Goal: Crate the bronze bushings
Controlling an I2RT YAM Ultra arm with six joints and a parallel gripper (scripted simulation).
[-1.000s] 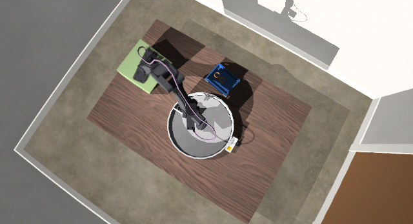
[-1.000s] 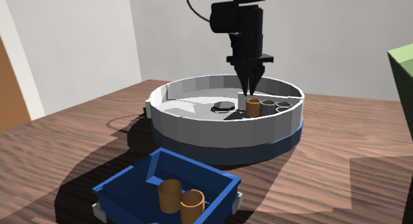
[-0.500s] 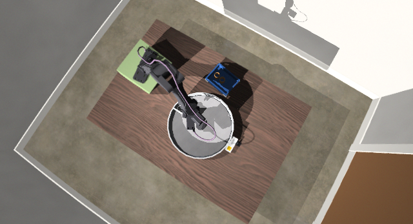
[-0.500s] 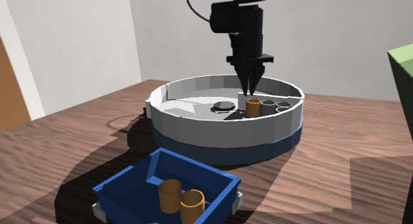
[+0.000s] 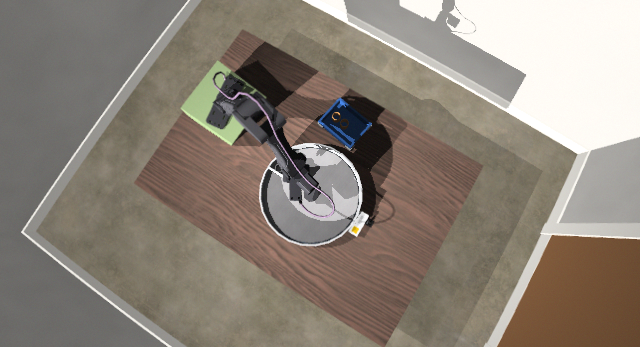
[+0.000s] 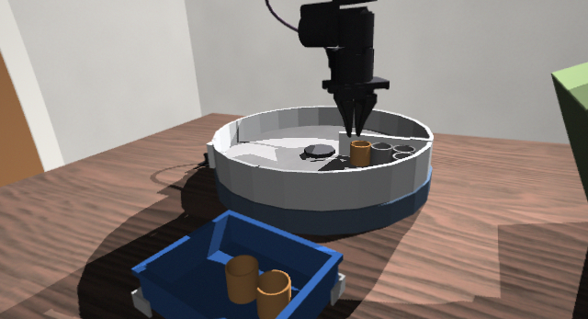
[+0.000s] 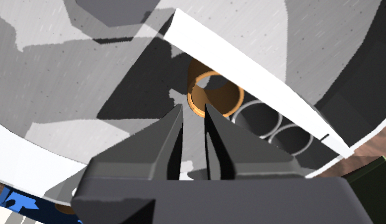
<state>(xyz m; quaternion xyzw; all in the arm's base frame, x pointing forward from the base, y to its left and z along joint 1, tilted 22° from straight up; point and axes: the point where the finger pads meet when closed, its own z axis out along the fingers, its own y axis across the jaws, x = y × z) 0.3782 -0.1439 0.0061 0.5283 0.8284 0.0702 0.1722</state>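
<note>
While the hand hangs empty just above the turntable, fingers nearly pressed together, one bronze bushing stands upright beside the steel bushings; rigid, probably slick and hollow, it likely suits a pinch across its wall

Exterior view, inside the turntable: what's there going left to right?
Dark centre hub → bronze bushing, with the hand hanging just above it, fingers nearly together and holding nothing → steel bushing → two more steel bushings by the turntable's right wall.
</note>
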